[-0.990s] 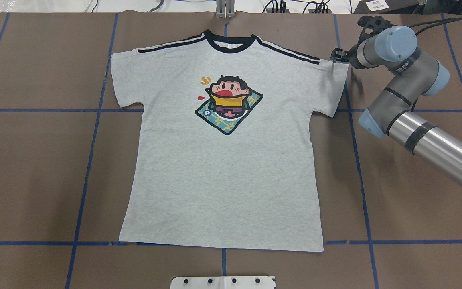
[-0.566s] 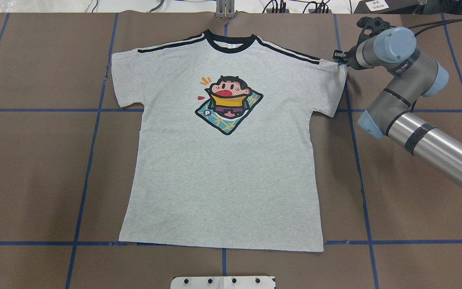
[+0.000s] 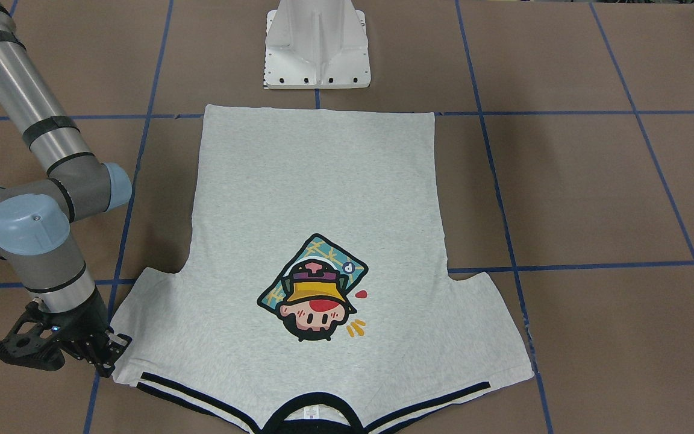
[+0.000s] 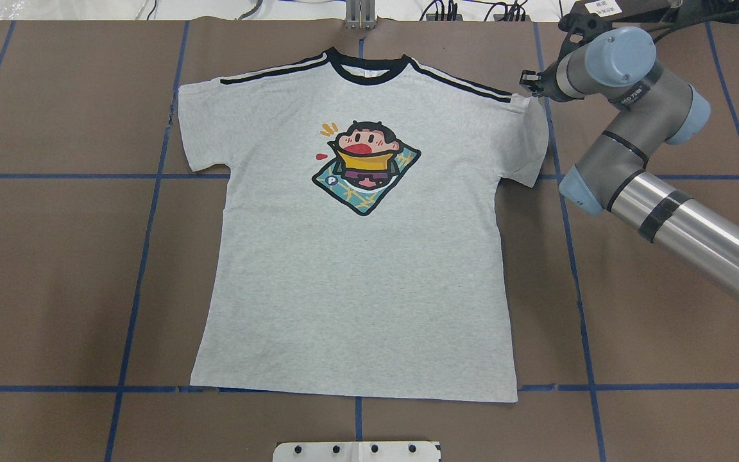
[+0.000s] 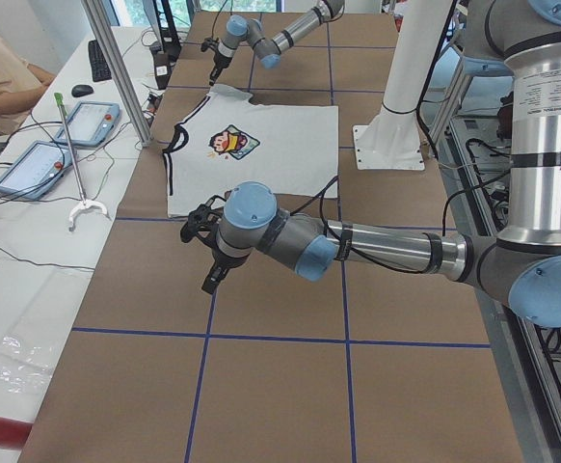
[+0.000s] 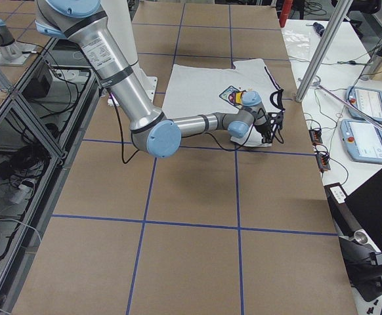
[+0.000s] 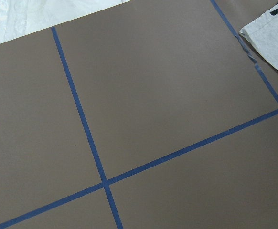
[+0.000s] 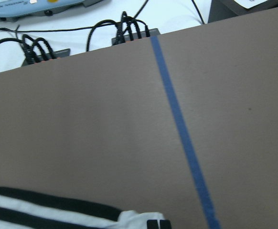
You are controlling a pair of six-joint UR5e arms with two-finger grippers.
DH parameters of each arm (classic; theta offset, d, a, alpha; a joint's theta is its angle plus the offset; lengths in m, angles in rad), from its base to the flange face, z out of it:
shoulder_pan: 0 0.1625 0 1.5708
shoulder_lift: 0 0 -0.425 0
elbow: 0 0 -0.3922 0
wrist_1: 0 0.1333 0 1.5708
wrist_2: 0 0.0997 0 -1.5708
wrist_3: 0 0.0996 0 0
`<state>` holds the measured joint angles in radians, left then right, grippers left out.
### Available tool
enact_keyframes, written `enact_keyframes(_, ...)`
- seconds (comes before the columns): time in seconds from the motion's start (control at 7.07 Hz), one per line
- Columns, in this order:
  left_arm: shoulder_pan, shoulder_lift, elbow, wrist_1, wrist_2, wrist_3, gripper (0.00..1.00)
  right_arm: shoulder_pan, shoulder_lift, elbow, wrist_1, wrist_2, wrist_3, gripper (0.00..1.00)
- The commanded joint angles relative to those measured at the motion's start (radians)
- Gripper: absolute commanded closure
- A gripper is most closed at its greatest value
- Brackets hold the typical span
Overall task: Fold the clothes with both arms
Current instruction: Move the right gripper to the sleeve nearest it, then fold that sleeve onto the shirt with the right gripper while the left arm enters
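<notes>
1. The T-shirt (image 4: pixel 356 289) lies flat and face up in the middle of the table (image 4: pixel 55 256). Its hem (image 4: pixel 344 390) is nearest the robot, just beyond the white base (image 4: pixel 356 451), and runs roughly along a blue tape line (image 4: pixel 664 387). Spread out this way, every edge is free to be picked up.
2. Off to the side, the left gripper (image 5: pixel 211 275) hangs high over bare table, near the left sleeve (image 4: pixel 203 128) but apart from the cloth. Its wrist camera sees only brown surface, tape, the sleeve's tip in one corner and a white area beyond the table's edge. Only the side view shows its fingers, so I cannot tell whether they are parted or closed. It seems to be waiting there to take its own side, so that both halves can be lifted evenly.
3. Further up, the cartoon print (image 4: pixel 365 167) sits smooth on the chest with no crease across it. By that, no fold has been made yet.
4. At the far right, the right gripper (image 4: pixel 532 85) is on the outer top corner of the right sleeve (image 4: pixel 523 141), where the shoulder stripes end.
   - Its fingers are pinched on the cloth. The corner is puckered, and from the side it stands a little off the table while the rest of the sleeve lies flat.
   - Holding that corner probably gives control of the whole sleeve edge for swinging it inward.
5. Farthest off, the black collar (image 4: pixel 369 67) lies close to the table's far edge. Beyond that edge are black cables (image 8: pixel 124 28).
</notes>
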<state>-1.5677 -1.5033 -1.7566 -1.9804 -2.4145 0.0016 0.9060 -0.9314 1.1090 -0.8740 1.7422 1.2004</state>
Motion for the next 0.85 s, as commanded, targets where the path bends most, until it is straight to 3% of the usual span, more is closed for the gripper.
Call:
enact_keyframes(0.0, 0.000, 0.000, -0.003, 0.000, -0.002, 0.000, 0.00, -0.086, 0.156, 0.014, -0.161, -0.006, 0.133, 1.00)
enact_keyframes(0.42, 0.000, 0.000, -0.003, 0.000, -0.002, 0.000, 0.00, -0.091, 0.302, -0.209, -0.172, -0.077, 0.130, 1.00)
enact_keyframes(0.71, 0.000, 0.000, -0.001, 0.002, -0.038, 0.000, 0.00, -0.090, 0.336, -0.271, -0.171, -0.101, 0.126, 1.00)
